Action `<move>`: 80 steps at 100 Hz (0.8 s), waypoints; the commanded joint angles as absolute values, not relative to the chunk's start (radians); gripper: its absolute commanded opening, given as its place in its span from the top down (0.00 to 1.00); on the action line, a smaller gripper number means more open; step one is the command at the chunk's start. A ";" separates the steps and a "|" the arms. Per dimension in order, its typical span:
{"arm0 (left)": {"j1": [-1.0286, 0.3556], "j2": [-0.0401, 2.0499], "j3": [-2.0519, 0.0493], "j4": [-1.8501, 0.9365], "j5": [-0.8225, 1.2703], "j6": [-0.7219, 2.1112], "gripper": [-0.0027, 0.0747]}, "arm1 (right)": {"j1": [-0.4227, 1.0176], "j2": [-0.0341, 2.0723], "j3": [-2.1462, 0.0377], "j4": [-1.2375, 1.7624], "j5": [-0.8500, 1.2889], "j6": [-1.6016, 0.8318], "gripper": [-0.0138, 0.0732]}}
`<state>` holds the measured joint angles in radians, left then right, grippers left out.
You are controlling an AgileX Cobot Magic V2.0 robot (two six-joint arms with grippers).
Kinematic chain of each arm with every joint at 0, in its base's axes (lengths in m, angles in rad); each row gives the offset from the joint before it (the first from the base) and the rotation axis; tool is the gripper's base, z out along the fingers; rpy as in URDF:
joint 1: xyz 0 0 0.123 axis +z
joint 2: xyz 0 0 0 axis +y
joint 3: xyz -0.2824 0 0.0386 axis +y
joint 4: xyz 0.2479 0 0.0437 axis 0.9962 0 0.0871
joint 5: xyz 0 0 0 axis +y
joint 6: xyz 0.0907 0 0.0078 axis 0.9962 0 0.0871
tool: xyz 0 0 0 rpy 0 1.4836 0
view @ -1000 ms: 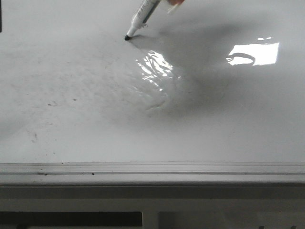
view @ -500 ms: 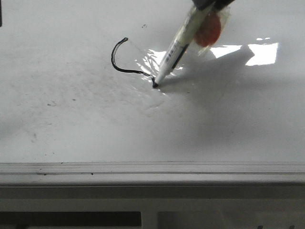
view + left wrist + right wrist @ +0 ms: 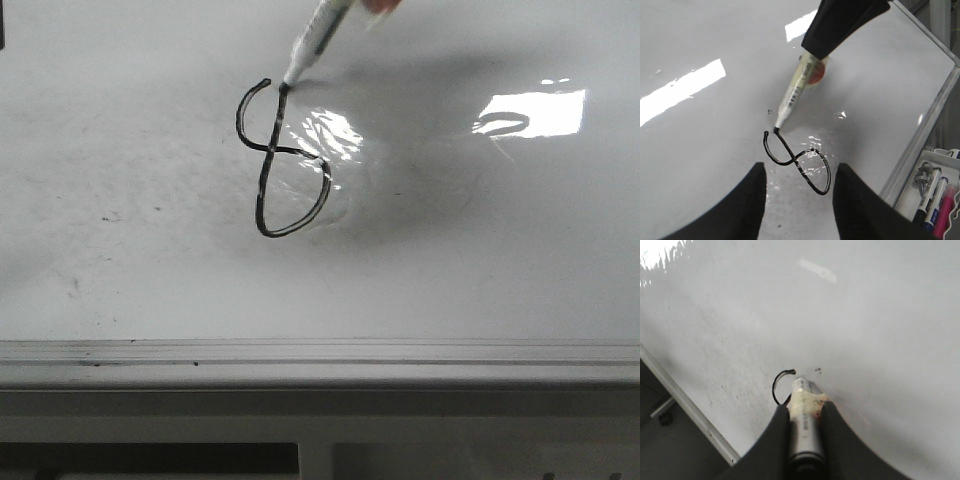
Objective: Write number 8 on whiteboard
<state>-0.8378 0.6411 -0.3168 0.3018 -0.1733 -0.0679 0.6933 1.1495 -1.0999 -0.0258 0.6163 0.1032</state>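
Clamped between the black fingers of the right gripper [image 3: 805,415]: a white-barrelled marker pen [image 3: 318,40], tilted, black tip touching the large glossy white whiteboard [image 3: 480,250] at the top of the thin black hand-drawn number 8 [image 3: 280,160]. Upper loop not closed, gap beside the tip; wider lower loop closed, toward the grey metal edge rail [image 3: 320,352]. Left gripper [image 3: 797,187] hovering above the board with black jaws spread and holding nothing, the figure between them in its wrist view, spare markers [image 3: 935,192] in a tray past the rail.

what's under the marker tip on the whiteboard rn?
The thin black hand-drawn figure 8; the white marker tip touches its open upper loop on the glossy white whiteboard. The contact spot is hidden.
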 commanded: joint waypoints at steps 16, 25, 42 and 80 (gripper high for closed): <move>-0.836 0.640 -0.348 0.286 -0.254 -0.080 0.58 | 0.760 1.160 -1.132 -0.073 0.522 0.103 0.89; -0.836 0.653 -0.348 0.325 -0.254 -0.080 0.58 | 0.804 1.128 -1.130 -0.073 0.509 0.103 0.89; -0.837 0.733 -0.348 0.350 -0.291 -0.080 0.58 | 0.880 1.143 -1.126 -0.067 0.606 0.103 0.89; -0.837 0.928 -0.348 0.352 -0.491 -0.080 0.58 | 0.926 1.204 -1.126 0.019 0.627 0.107 0.89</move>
